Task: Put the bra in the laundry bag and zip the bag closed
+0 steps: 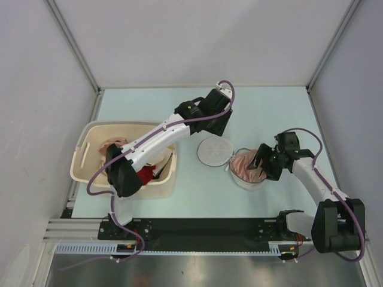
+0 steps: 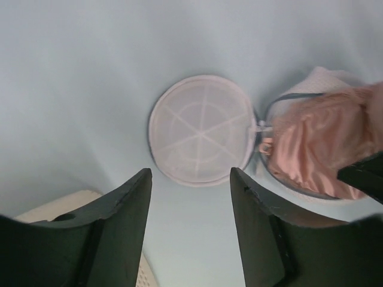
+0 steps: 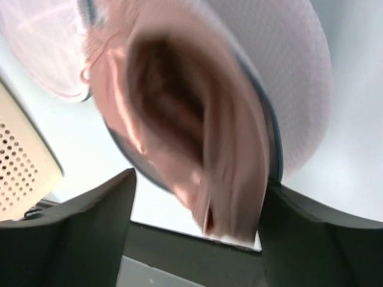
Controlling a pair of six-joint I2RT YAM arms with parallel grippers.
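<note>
The laundry bag lies opened like a clamshell on the pale blue table. Its flat round mesh half lies left of the half that holds the salmon-pink bra. My right gripper is open, low over the bra's right side. In the right wrist view a fold of the bra hangs between its spread fingers, against the right one, with the mesh behind. My left gripper is open and empty, just beyond the flat half. The left wrist view shows that half and the bra past its fingers.
A cream plastic basket stands at the left, under my left arm, holding a red garment and a pinkish one. Its corner shows in the left wrist view and the right wrist view. Grey walls enclose the table.
</note>
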